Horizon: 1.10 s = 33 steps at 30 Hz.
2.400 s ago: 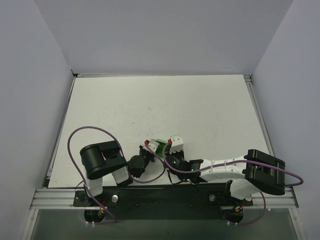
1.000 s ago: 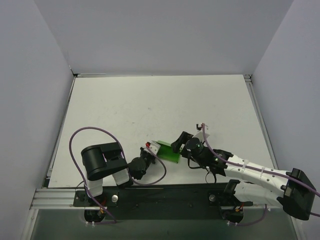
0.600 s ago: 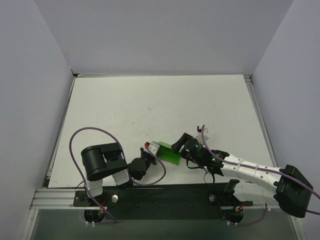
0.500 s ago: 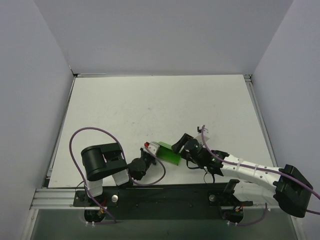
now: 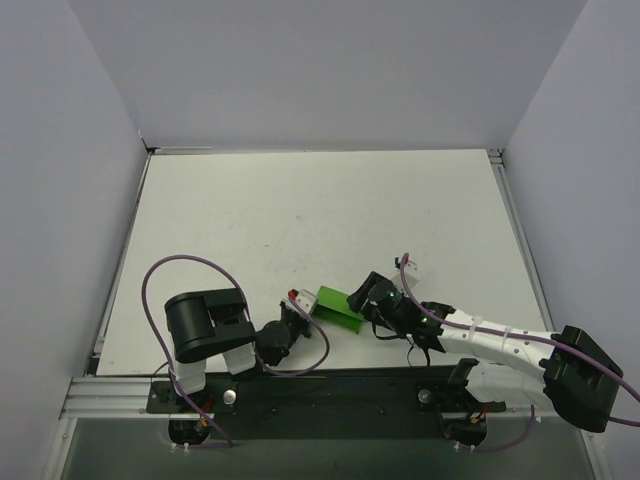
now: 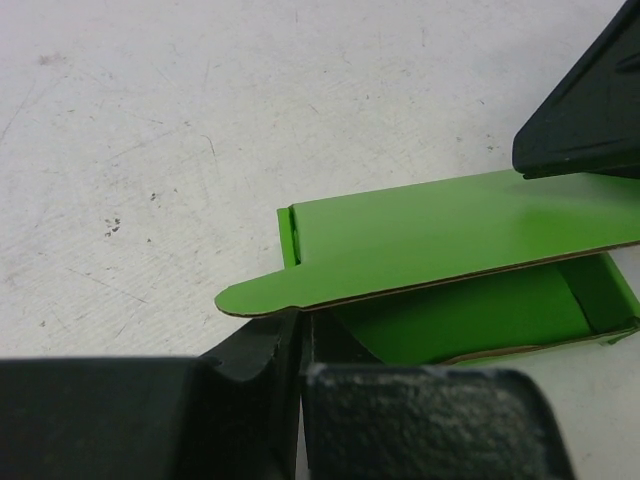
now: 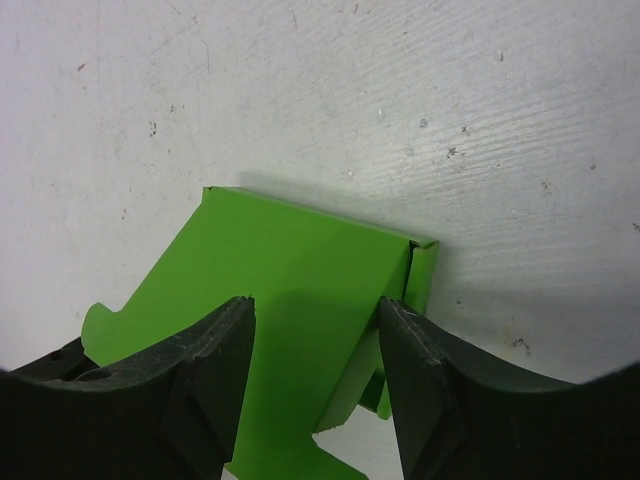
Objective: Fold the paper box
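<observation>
Since a second ago the right arm has stretched out lower, and the right gripper [image 7: 312, 303] has opened around the paper box [image 5: 338, 305], which lies by the middle of the bench's [image 5: 300, 210] near edge. Its jaws stand apart astride the top panel, probably to press a fold. The left gripper [image 6: 303, 330] is pinched tight on a flap tab, anchoring the box, its arm curled low.

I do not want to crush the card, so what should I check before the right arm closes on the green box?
1. Left gripper shut on the box edge: ok.
2. Right gripper open, astride the top panel: ok.
3. Right fingers touching the card: cannot tell.
4. Box end closed: not ok, the inside shows.
</observation>
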Each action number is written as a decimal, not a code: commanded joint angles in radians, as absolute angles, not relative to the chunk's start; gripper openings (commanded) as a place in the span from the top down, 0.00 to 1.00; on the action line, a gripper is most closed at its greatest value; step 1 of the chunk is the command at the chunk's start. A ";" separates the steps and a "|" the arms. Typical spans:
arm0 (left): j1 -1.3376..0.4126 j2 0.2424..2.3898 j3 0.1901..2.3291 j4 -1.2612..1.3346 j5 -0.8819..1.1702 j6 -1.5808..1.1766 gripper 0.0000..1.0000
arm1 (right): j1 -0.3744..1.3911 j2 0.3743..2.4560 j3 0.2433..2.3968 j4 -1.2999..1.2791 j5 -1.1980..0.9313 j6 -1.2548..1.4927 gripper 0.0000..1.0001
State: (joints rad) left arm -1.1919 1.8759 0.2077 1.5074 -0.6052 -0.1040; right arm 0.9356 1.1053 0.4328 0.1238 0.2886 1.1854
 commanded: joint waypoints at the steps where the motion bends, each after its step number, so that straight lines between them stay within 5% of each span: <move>1: -1.212 1.866 0.146 1.660 -0.572 -0.137 0.87 | 0.928 1.104 0.420 0.132 0.307 1.210 0.49; 3: -1.212 1.836 0.132 1.658 -0.583 -0.123 0.73 | 0.928 1.108 0.420 0.127 0.310 1.215 0.50; 7: -1.212 1.737 0.100 1.631 -0.577 -0.106 0.59 | 0.925 1.115 0.416 0.121 0.324 1.219 0.53; 19: -1.212 1.608 0.114 1.460 -0.554 -0.083 0.63 | 0.923 1.140 0.425 0.130 0.310 1.203 0.58; 25: -1.204 1.436 0.089 1.291 -0.554 -0.097 0.59 | 0.925 1.063 0.422 0.117 0.344 1.117 0.51; 33: -0.953 0.927 0.123 0.741 -0.174 -0.195 0.24 | 1.028 0.879 0.466 0.014 0.429 0.838 0.37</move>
State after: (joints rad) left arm -1.0786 1.1221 0.0898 1.0245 -0.4240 -0.1417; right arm 0.9535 0.9672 0.4248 0.0994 0.3252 1.0142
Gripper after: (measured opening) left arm 0.692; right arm 0.620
